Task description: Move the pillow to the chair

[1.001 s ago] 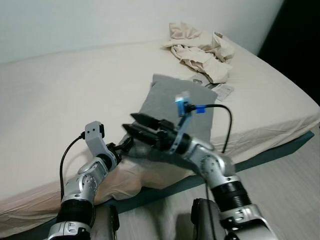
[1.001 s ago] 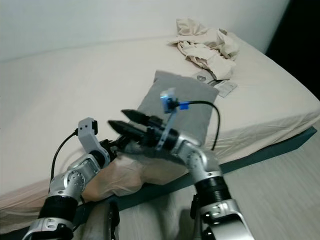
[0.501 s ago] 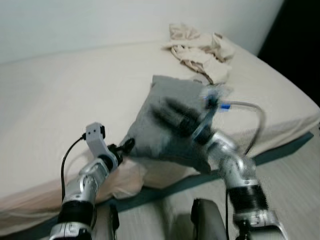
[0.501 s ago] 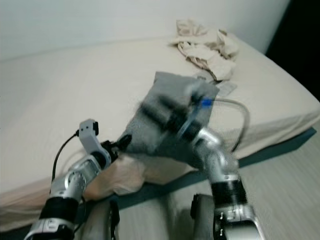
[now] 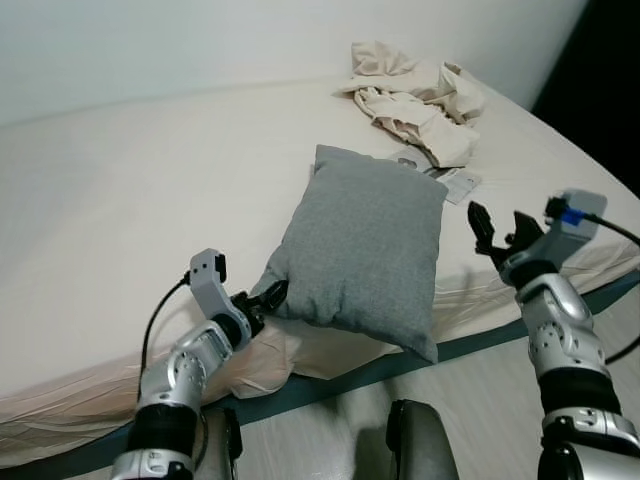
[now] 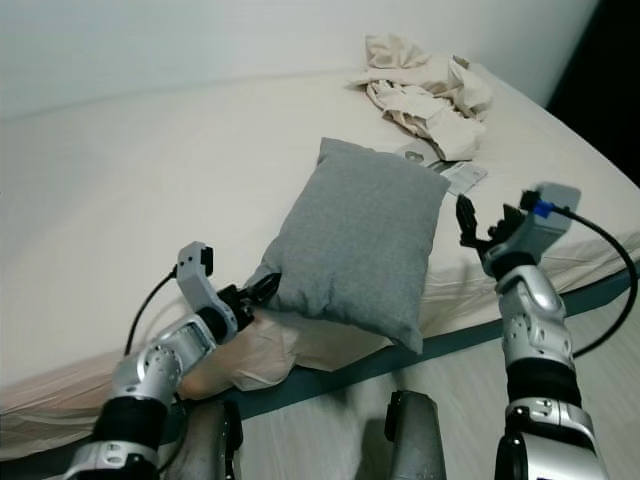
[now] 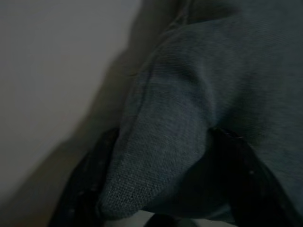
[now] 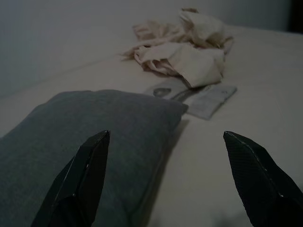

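Nearest, left gripper (image 5: 268,298) pinching the pillow's (image 5: 365,245) near-left corner, fingers (image 7: 97,170) pressed on either side of the grey fabric. Pillow lying on the bed (image 5: 120,200) near its front edge, one corner overhanging. To the right, right gripper (image 5: 492,232) just beside the pillow's edge, spread wide, gripping nothing. Farther back, a flat packet (image 5: 452,180), then crumpled cloth (image 5: 415,95) by the wall. Grasp step, judging by this: one corner secured, other side unheld. Next likely needing right fingers closed on the pillow's right edge before lifting toward the chair.
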`<state>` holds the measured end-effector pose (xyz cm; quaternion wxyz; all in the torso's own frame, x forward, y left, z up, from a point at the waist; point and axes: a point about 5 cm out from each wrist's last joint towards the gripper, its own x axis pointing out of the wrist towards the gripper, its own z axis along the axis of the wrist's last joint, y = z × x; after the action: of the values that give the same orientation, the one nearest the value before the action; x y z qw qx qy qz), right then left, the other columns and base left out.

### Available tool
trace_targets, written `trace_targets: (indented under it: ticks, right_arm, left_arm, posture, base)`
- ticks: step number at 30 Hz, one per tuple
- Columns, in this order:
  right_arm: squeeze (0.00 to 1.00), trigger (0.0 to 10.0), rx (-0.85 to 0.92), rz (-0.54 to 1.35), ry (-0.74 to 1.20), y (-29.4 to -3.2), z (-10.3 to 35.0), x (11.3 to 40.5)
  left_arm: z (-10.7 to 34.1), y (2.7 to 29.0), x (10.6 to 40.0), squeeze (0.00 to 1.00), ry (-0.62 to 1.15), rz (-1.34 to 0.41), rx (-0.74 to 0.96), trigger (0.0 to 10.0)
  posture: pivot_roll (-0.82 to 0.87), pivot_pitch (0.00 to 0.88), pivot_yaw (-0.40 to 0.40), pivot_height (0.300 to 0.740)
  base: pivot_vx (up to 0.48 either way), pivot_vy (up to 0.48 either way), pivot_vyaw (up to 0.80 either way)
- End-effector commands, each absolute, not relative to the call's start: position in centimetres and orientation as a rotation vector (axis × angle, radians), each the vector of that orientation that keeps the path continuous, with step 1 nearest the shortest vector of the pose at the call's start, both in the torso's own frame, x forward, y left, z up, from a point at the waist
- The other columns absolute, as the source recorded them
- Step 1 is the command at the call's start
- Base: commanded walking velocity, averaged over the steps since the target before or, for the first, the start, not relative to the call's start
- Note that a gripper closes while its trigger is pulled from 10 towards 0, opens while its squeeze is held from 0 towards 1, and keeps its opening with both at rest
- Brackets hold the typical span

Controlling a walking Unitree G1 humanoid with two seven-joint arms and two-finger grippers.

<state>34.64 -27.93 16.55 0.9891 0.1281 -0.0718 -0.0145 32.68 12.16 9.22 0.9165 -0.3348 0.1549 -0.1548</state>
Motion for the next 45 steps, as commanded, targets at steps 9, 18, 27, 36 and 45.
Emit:
trace_targets:
  ticks: [9,18,27,36,45]
  right_arm:
    - [0.00,10.0,0.542,-0.120,0.039,-28.6,10.7,33.5]
    - [0.00,10.0,0.803,0.116,0.140,-24.0,8.9,34.5]
    - [0.00,10.0,0.803,0.390,0.184,-19.5,8.8,34.7]
    - [0.00,0.0,0.824,0.567,0.193,-16.8,8.5,34.0]
    - [0.00,0.0,0.739,0.581,0.196,-15.7,8.5,33.9]
  left_arm:
    - [8.7,11.6,31.9,0.02,0.354,-0.332,-0.798,0.0]
    - [8.7,11.9,31.5,0.01,0.352,-0.355,-0.785,0.0]
    - [8.8,11.8,31.2,0.00,0.350,-0.380,-0.775,0.0]
    - [9.2,11.8,31.0,0.00,0.336,-0.400,-0.697,0.0]
    - [10.0,12.0,30.7,0.00,0.285,-0.407,-0.600,0.0]
  posture:
    - [0.09,0.158,0.011,0.543]
    - [0.10,0.164,0.015,0.543]
    - [0.10,0.166,0.006,0.543]
    - [0.10,0.162,0.000,0.543]
    - [0.09,0.135,-0.013,0.543]
  base:
    - [0.000,0.000,0.00]
    - [0.000,0.000,0.00]
    - [0.000,0.000,0.00]
    - [0.000,0.000,0.00]
    - [0.000,0.000,0.00]
